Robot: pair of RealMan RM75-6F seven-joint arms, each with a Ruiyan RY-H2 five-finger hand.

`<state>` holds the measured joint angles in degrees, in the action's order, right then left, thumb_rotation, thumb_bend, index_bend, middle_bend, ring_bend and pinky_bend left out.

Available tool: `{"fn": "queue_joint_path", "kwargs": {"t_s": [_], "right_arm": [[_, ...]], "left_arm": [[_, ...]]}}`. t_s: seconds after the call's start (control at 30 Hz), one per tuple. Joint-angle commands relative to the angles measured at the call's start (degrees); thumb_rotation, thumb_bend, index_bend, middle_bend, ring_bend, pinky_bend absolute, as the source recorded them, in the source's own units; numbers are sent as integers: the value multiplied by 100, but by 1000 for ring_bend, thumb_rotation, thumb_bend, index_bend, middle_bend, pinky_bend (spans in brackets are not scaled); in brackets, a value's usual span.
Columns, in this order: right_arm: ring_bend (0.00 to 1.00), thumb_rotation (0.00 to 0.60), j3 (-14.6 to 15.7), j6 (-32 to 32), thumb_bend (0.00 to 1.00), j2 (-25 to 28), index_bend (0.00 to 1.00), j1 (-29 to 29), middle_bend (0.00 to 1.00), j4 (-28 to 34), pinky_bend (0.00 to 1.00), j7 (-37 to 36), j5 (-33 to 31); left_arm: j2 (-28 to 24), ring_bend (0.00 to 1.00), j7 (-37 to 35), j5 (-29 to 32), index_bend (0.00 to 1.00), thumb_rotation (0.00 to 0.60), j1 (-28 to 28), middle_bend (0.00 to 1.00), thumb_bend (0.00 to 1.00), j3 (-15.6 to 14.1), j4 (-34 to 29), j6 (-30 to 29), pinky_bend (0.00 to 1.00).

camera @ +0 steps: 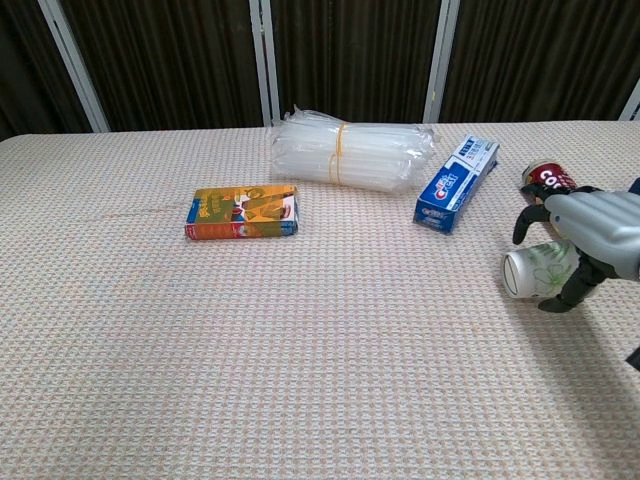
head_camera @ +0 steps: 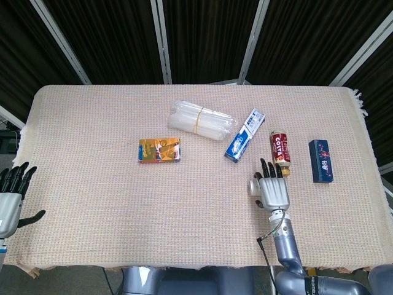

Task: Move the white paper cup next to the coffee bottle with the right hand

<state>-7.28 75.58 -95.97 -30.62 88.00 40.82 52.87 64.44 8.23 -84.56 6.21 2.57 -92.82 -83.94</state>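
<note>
The white paper cup (camera: pixel 530 270) lies on its side with its base facing left. In the head view only the cup's (head_camera: pixel 253 183) left end shows beside my hand. My right hand (camera: pixel 590 240) covers it from above, fingers arched over the top and thumb on the near side, not yet gripping it. From overhead, the right hand (head_camera: pixel 271 188) sits just in front of the coffee bottle (head_camera: pixel 280 147), a red can-shaped bottle lying on the cloth. The coffee bottle (camera: pixel 545 178) lies just behind the cup. My left hand (head_camera: pixel 12 196) hangs open off the table's left edge.
A clear pack of straws (head_camera: pixel 199 120) lies at the back centre. A blue toothpaste box (head_camera: pixel 244 142) lies left of the bottle. An orange box (head_camera: pixel 159 150) sits mid-left and a dark blue box (head_camera: pixel 320 160) lies to the right of the bottle.
</note>
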Motion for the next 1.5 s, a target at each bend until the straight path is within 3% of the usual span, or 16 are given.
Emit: {"fn": "queue_joint_path", "kwargs": {"t_s": [0.03, 0.37, 0.57, 0.7, 0.87, 1.07, 1.2, 1.5], "right_arm": [[0, 600, 0, -23, 179, -81, 383, -10, 68, -178, 0, 10, 50], [0, 600, 15, -38, 181, -275, 478, 33, 135, -611, 0, -94, 278], [0, 600, -103, 15, 182, -275, 482, 74, 151, -469, 0, -604, 640], [0, 600, -502, -42, 179, -232, 482, 179, 152, -6, 0, -1698, 685], [0, 600, -1147, -334, 150, -233, 482, 374, 152, 451, 0, -3241, 270], [0, 600, -1578, -489, 137, -368, 482, 541, 154, 329, 0, -4516, 138], [0, 600, -1600, -432, 134, -560, 481, 663, 155, -4, 0, -5130, 274], [0, 600, -1395, -460, 131, -817, 482, 838, 156, -482, 0, -5539, 384]], "left_arm": [[-1, 0, -1, 0, 0, 600, 1, 0, 15, 0, 0, 0, 0], [-6, 0, 14, 10, 0, 600, 10, 0, 14, 1, -14, 16, 0], [-10, 0, 15, 15, 0, 600, 12, 0, 14, 1, -16, 19, 0], [-7, 0, 15, 12, 0, 600, 11, 0, 15, -1, -13, 15, 0], [-3, 0, 26, 17, 0, 600, 11, 0, 15, 0, -11, 13, 0], [7, 0, 63, 31, 0, 600, 11, 0, 15, 6, -16, 10, 0], [17, 0, 90, 41, 0, 600, 9, 0, 15, 10, -20, 3, 0], [27, 0, 114, 49, 0, 600, 8, 0, 15, 14, -25, -5, 0]]}}
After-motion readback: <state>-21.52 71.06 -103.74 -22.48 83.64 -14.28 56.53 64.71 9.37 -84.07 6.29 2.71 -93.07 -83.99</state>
